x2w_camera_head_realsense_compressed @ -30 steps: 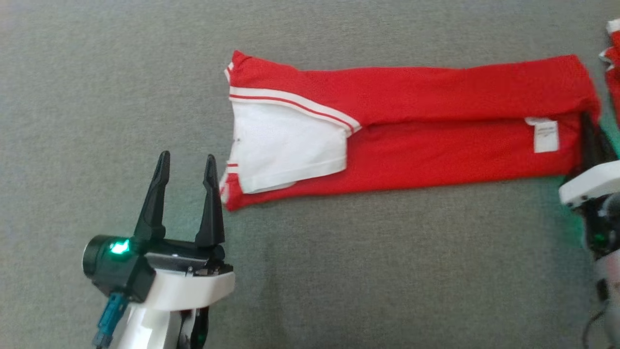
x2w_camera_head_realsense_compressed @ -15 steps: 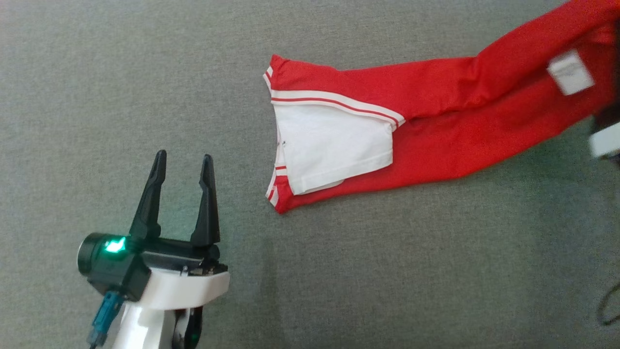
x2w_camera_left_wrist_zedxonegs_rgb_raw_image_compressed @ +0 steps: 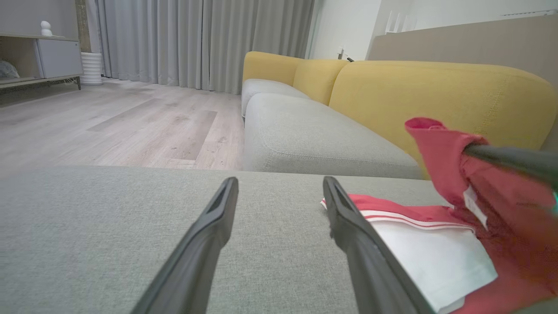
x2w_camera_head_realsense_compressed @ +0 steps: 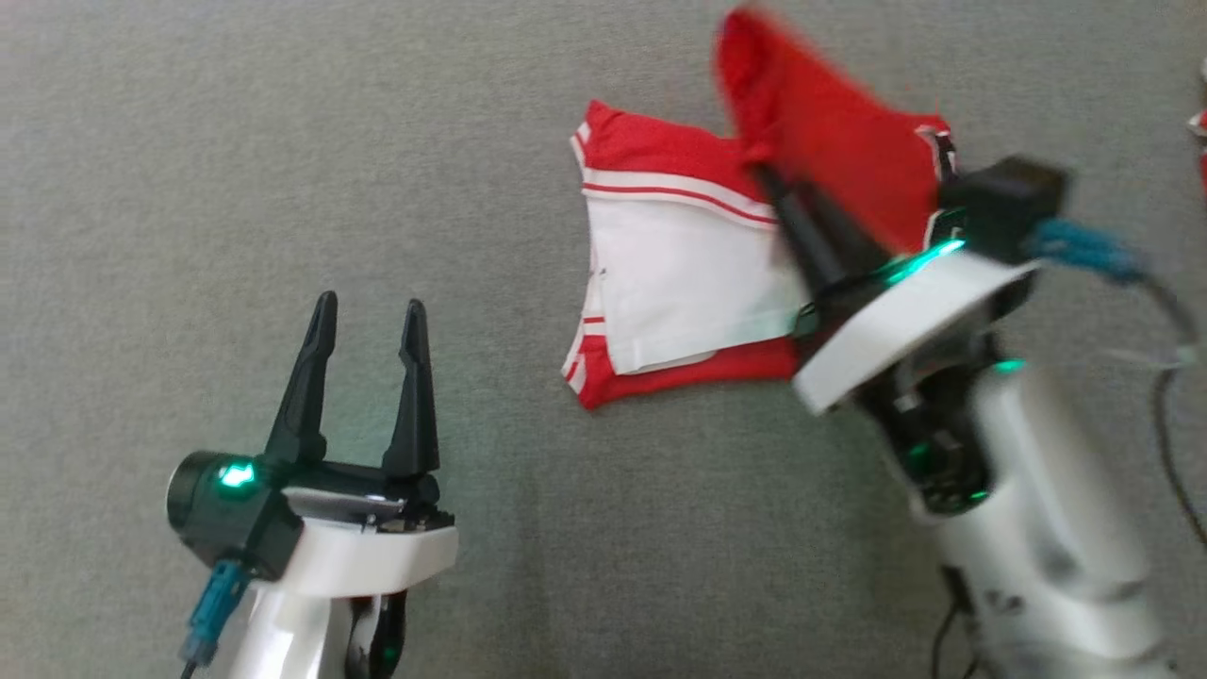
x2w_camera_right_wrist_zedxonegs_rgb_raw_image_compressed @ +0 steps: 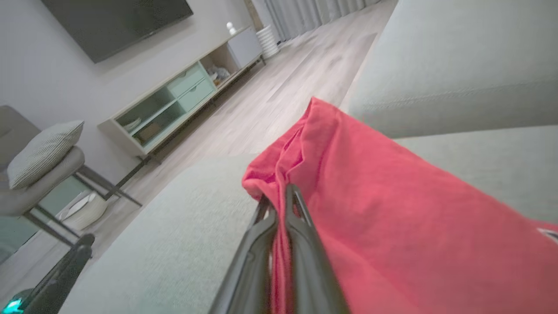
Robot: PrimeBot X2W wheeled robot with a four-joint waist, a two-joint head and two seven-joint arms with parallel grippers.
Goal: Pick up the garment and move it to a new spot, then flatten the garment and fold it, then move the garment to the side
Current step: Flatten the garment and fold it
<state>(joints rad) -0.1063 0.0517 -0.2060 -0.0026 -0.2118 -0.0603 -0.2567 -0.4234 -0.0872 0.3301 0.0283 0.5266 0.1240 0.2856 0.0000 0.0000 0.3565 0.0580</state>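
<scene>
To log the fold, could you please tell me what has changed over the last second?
The right claw, shut on the garment, swung its far end up and over toward the white-panelled end. The left claw stayed open and apart; that end still lies on the cushion.

Head view: steep downward over cushion [x2w_camera_head_realsense_compressed: 660, 566]. Wrist views: low, close, near level. All share garment [x2w_camera_head_realsense_compressed: 679, 273].
</scene>
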